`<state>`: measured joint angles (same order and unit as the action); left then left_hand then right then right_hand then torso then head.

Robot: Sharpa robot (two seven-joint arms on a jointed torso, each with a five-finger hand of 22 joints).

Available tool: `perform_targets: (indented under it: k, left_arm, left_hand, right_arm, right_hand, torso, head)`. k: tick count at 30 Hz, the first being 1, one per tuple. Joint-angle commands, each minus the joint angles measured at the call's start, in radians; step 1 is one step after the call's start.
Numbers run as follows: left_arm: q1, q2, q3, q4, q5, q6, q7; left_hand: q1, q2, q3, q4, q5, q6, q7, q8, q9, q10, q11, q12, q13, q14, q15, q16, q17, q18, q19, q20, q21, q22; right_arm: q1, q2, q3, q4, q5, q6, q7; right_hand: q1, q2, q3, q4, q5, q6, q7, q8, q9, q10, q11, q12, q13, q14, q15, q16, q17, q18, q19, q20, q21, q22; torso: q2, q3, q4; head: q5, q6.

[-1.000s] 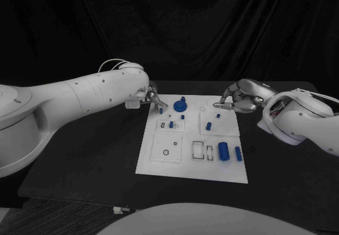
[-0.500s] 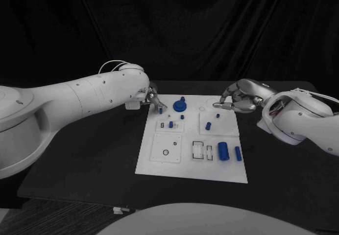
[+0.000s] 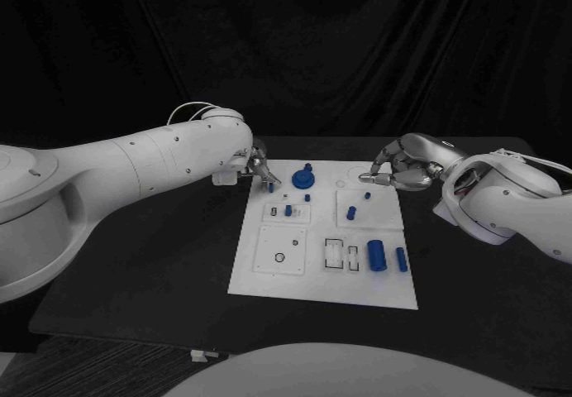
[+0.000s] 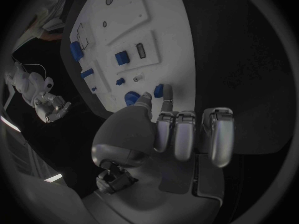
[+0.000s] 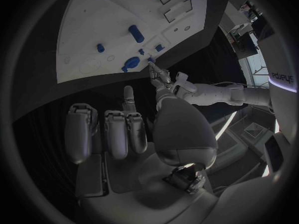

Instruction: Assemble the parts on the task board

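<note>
The white task board (image 3: 272, 273) lies in the middle of the black table. At its far left edge my left hand (image 3: 253, 165) has a small blue peg (image 3: 272, 187) between thumb and a fingertip, not yet pinched. In the left wrist view the same peg (image 4: 158, 90) sits at the fingertips (image 4: 167, 95), close to a blue knob (image 4: 131, 98). My right hand (image 3: 403, 169) hovers over the board's far right corner with its fingers curled in and nothing visible in them; the right wrist view shows those curled fingers (image 5: 118, 132).
On the board stand a blue knob (image 3: 302, 176), several small blue pegs (image 3: 352, 213), a thick blue cylinder (image 3: 377, 255) and a slimmer blue bar (image 3: 402, 260). Bare black table (image 3: 143, 265) lies on both sides.
</note>
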<state>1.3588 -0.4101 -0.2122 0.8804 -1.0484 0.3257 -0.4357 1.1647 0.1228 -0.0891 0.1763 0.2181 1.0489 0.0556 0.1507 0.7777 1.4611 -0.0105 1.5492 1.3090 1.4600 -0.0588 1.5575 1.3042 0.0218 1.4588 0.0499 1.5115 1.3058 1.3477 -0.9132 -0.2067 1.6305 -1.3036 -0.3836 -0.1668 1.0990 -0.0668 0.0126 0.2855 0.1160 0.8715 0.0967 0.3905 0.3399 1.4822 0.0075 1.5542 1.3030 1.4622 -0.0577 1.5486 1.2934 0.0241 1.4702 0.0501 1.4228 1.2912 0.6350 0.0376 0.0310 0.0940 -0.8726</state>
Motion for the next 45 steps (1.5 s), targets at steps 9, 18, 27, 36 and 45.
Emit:
perform_targets:
  k: [9,18,27,36,45]
  left_arm:
    - [-0.002,0.005,0.001,-0.002,0.000,0.016,0.024]
    - [-0.003,0.007,0.001,-0.004,0.000,0.021,0.022]
    - [-0.004,0.009,0.001,-0.006,0.000,0.026,0.020]
    - [-0.005,0.011,0.001,-0.008,0.000,0.028,0.021]
    - [-0.007,0.013,0.001,-0.012,0.000,0.024,0.021]
  left_hand:
    - [0.021,-0.003,0.024,-0.022,0.012,0.009,-0.001,-0.014,-0.012,0.110,-0.003,0.022,0.262,0.111,-0.003,0.013,0.267,0.002,0.056,0.002,-0.016,0.215]
    - [0.019,-0.005,0.029,-0.026,0.005,0.016,-0.001,-0.011,-0.011,0.110,-0.004,0.022,0.262,0.111,-0.004,0.013,0.267,0.001,0.056,0.001,-0.015,0.215]
    - [0.025,-0.006,0.045,-0.039,0.014,0.025,-0.007,-0.005,-0.006,0.110,-0.008,0.022,0.262,0.111,-0.007,0.013,0.267,0.001,0.057,-0.002,-0.015,0.216]
    - [0.035,-0.018,0.101,-0.076,0.111,0.023,-0.015,0.007,0.022,0.110,-0.016,0.022,0.262,0.111,-0.015,0.013,0.267,0.001,0.057,-0.010,-0.017,0.217]
    - [0.025,-0.034,0.177,-0.101,0.138,0.024,-0.018,0.012,0.039,0.110,-0.020,0.022,0.262,0.111,-0.017,0.013,0.267,0.002,0.057,-0.014,-0.019,0.218]
  right_arm:
    - [-0.002,0.001,0.001,-0.001,-0.002,0.004,-0.008]
    - [-0.002,0.003,0.001,-0.002,-0.002,0.006,-0.008]
    - [-0.003,0.004,0.001,-0.004,-0.002,0.006,-0.008]
    - [-0.003,0.005,0.001,-0.005,-0.002,0.007,-0.008]
    - [-0.003,0.005,0.001,-0.006,-0.002,0.009,-0.008]
  right_hand:
    - [0.020,0.011,0.025,0.001,0.015,-0.013,-0.005,0.017,0.015,0.089,0.008,0.017,0.268,0.096,0.006,-0.013,0.219,0.020,0.027,0.007,-0.015,0.220]
    - [0.023,0.012,0.022,0.002,0.015,-0.014,-0.005,0.018,0.015,0.089,0.008,0.017,0.268,0.095,0.006,-0.013,0.218,0.020,0.027,0.007,-0.016,0.220]
    - [0.023,0.012,0.022,0.002,0.015,-0.014,-0.005,0.018,0.015,0.089,0.008,0.017,0.268,0.095,0.006,-0.013,0.218,0.020,0.027,0.007,-0.016,0.220]
    - [0.023,0.012,0.022,0.002,0.015,-0.014,-0.005,0.018,0.015,0.089,0.008,0.017,0.268,0.095,0.006,-0.013,0.218,0.020,0.027,0.007,-0.016,0.220]
    - [0.024,0.012,0.021,0.002,0.015,-0.014,-0.005,0.018,0.016,0.089,0.009,0.017,0.268,0.095,0.006,-0.014,0.217,0.021,0.026,0.007,-0.018,0.219]
  torso:
    - [0.000,-0.0001,-0.0007]
    - [0.000,-0.0004,-0.0001]
    - [0.000,-0.0003,0.0002]
    - [0.000,-0.0004,0.0001]
    - [0.000,-0.0002,0.0003]
  head:
    - [-0.002,0.000]
    - [-0.002,0.000]
    - [-0.002,0.000]
    - [-0.003,0.000]
    - [-0.002,0.000]
